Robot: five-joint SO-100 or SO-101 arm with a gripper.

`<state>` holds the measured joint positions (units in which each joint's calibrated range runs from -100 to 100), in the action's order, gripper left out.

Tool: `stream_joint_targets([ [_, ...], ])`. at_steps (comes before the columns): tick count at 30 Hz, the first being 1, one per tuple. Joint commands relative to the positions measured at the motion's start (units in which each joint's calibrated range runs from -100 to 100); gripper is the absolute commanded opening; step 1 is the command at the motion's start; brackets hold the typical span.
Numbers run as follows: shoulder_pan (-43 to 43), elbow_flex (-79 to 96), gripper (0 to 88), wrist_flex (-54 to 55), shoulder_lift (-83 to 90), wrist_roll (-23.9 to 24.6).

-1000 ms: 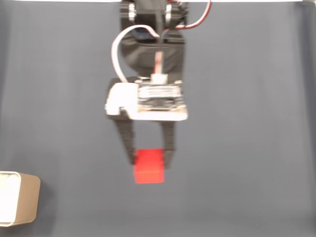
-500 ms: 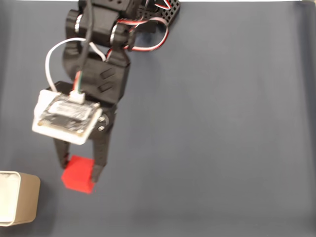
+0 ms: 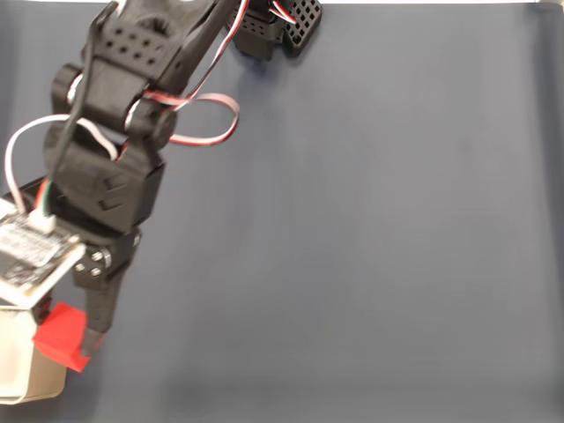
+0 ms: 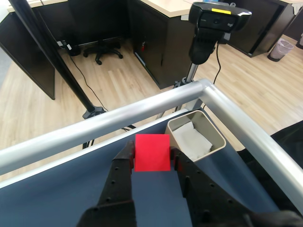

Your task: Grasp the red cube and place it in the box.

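Red cube (image 4: 152, 152) clamped between gripper (image 4: 151, 155) fingers on opposite flat faces, held beside box (image 4: 215, 135). Judged light, rigid, plain-faced; side-face hold suited, slip possible.

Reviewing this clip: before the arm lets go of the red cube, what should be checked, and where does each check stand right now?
1. Grip: the gripper has a finger on each side of the red cube: ok.
2. Cube lifted off the mat: it looks raised in the wrist view, yet clearance is unclear: cannot tell.
3. Cube over the box opening: in the fixed view the red cube overlaps the box's right edge; in the wrist view it sits left of the opening: not ok.
4. Box upright, open top: ok.
5. Box has room inside: white interior visible, possibly paper: cannot tell.
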<state>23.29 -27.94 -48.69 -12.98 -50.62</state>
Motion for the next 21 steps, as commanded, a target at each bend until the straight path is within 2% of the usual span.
stream_joint_targets([
  [1, 2.13, -6.37, 0.0, 1.31, -1.83, 0.39],
  [21, 7.46, -25.53, 0.0, 2.13, -19.08, 0.83],
])
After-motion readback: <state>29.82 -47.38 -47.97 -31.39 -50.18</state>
